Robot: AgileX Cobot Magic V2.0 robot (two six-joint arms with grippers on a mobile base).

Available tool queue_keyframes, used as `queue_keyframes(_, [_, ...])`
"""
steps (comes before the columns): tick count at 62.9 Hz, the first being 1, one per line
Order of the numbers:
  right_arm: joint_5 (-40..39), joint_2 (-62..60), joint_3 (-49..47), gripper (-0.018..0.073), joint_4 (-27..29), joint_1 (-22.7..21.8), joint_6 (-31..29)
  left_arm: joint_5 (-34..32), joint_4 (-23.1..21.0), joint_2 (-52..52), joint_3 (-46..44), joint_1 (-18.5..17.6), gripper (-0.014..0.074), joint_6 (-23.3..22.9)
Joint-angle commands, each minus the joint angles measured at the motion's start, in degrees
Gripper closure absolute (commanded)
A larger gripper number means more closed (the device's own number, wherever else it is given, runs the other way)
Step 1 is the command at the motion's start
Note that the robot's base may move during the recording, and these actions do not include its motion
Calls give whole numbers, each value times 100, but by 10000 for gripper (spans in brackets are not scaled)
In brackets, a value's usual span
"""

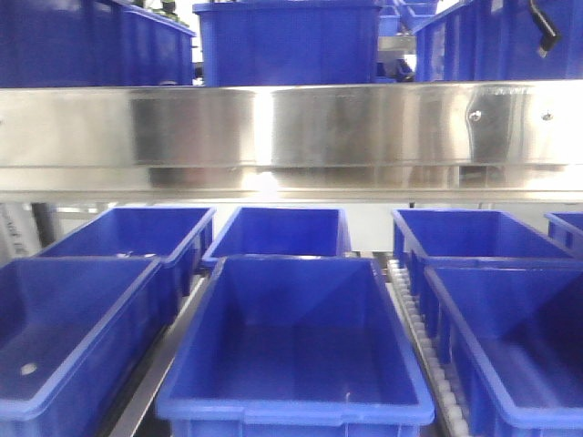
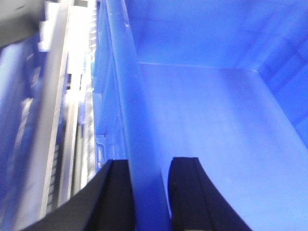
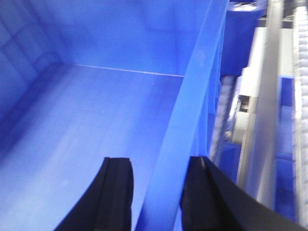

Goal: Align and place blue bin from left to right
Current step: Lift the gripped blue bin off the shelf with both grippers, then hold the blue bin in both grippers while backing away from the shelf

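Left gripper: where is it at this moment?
In the left wrist view, the left gripper straddles the left rim of the blue bin, beside a metal rail.

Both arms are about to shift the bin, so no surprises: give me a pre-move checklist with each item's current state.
1. Left gripper astride the blue bin's left wall: ok.
2. Left jaws closed on that wall: ok, both fingers touch it.
3. Right gripper astride the right wall: ok.
4. Right jaws closed: cannot tell, a sliver shows beside the inner finger.
5. Bin empty: ok.
6. Room to its right: cannot tell; a neighbouring bin stands close across the rollers.
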Motion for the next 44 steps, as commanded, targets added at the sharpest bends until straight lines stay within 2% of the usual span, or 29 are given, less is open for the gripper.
queue_keyframes(1, [-923,-94,-67,712,149,46,0,-472,-492,-164,-105,-68,707,150])
queue_keyframes(44, [-934,-94,-67,712,149,46,0,-472,-480,-164,-105,-68,707,150])
